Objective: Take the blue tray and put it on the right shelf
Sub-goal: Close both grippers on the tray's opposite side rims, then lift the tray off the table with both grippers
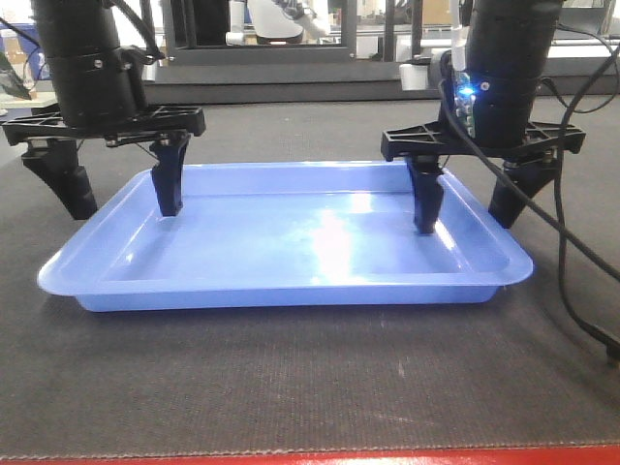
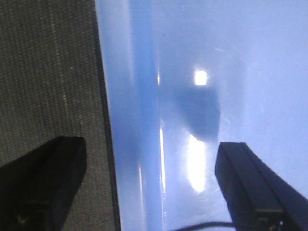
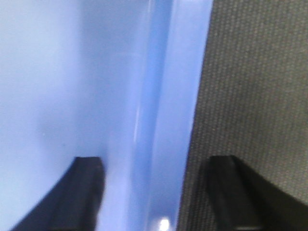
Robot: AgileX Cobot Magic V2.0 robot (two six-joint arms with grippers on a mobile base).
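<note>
Straddling blue tray (image 1: 291, 242) rims: left gripper (image 1: 124, 208), right gripper (image 1: 465, 223)

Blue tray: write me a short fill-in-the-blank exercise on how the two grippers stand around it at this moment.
1. The left gripper straddles a rim of the blue tray: one finger is inside and the other is ____ it, over the dark mat.
2. The right gripper stands at the opposite rim with its jaws ____.
3. Along the mat's near edge runs a ____ strip.
Missing words: outside; open; red.
</note>
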